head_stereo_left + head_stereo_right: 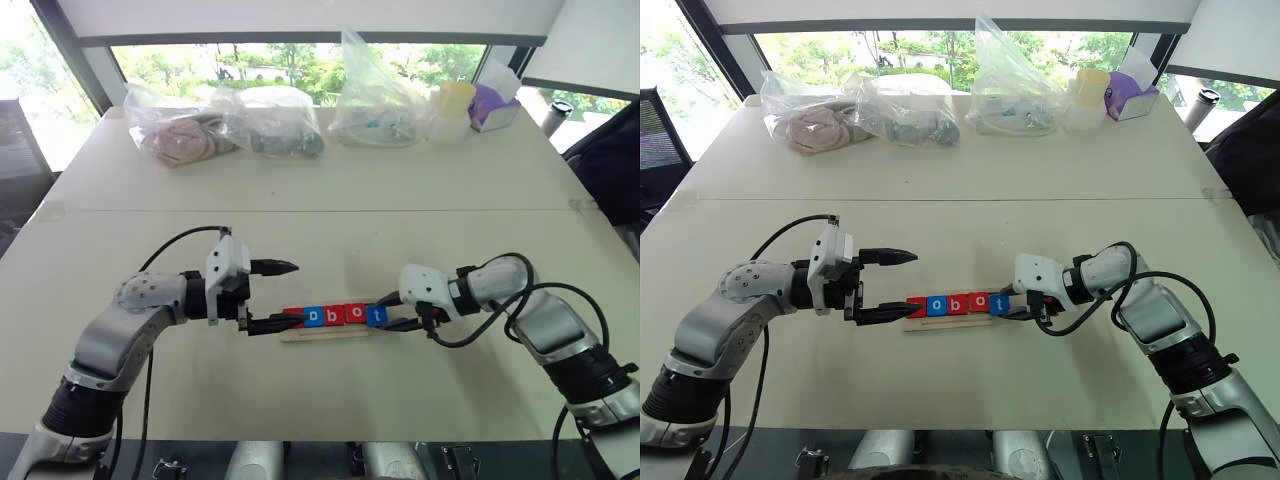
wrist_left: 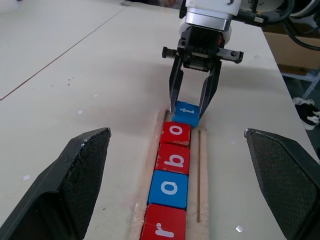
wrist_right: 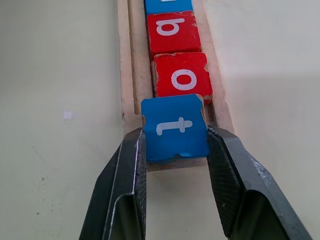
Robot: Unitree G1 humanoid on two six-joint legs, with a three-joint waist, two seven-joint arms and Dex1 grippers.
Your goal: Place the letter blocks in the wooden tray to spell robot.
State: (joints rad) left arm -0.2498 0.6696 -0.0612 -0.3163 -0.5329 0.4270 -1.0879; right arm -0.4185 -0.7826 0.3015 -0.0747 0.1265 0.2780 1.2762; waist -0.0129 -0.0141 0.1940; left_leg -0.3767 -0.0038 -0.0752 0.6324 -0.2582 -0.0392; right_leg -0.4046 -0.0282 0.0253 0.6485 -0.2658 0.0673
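We've got our right gripper (image 3: 176, 150) clamped on the blue "t" tile (image 3: 175, 127) at the long pale-wood tray's (image 2: 202, 165) end, last letter after r-o-b-o; next, release cleanly, left gripper (image 1: 270, 296) spread wide.

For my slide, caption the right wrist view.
Right gripper pinches the blue t block at the wooden tray end, completing "robot".

The left gripper (image 1: 268, 296) is hovering with its fingers spread wide, pointing right. The right gripper (image 2: 191, 102) is angling down to the left, its fingers (image 3: 131, 175) pinching a blue t block (image 3: 175, 127).
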